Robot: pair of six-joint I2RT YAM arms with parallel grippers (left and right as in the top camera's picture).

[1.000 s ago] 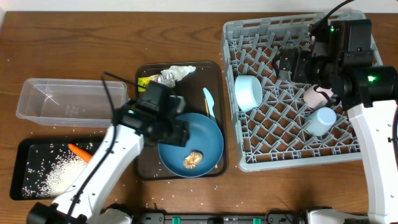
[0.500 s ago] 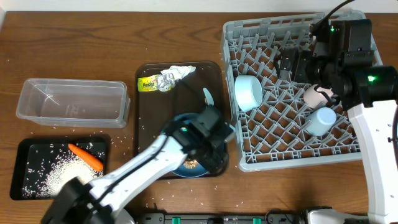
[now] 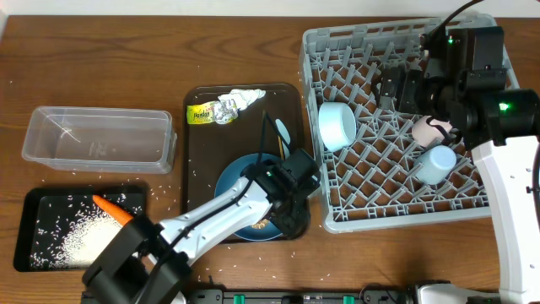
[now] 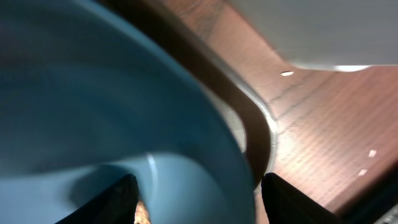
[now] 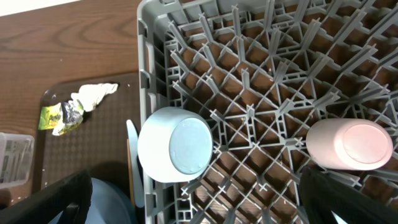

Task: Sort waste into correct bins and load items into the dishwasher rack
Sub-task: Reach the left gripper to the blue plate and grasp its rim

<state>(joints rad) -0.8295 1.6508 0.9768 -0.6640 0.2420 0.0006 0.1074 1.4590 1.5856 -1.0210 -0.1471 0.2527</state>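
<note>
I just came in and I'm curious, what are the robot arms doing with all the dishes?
The left gripper has its jaws open around the edge of the blue plate on the brown tray. The right gripper hangs open over the dishwasher rack, which holds the bowl, pink cup and blue cup. The carrot and rice lie in the black bin.

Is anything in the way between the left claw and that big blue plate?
Nothing visible. The left gripper is open right at the blue plate, with the plate's rim lying between its two fingers.
</note>
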